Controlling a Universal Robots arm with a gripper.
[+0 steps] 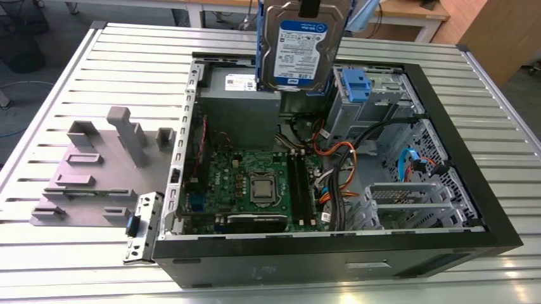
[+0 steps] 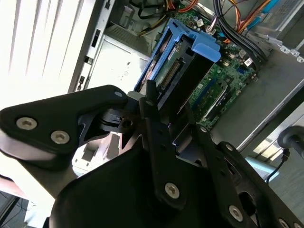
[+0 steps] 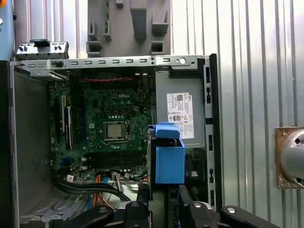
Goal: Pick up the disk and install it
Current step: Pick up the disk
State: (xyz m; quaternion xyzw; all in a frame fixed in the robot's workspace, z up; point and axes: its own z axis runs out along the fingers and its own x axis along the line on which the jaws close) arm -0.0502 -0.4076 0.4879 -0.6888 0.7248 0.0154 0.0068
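in the exterior view the disk [image 1: 300,47] is cut off by the picture's upper edge, so its top end is out of frame, and it covers part of the grey box [image 1: 237,117] behind it. in the second wrist view the black links of the gripper [image 2: 168,107] hide the disk's near end, and the spot where the jaws press on it cannot be made out. in the first wrist view the disk shows edge-on, its label hidden. the print on the box's white sticker [image 3: 180,114] is too small to tell. there the computer case [image 3: 114,61] and a round metal part [image 3: 290,156] run past the picture's edges.
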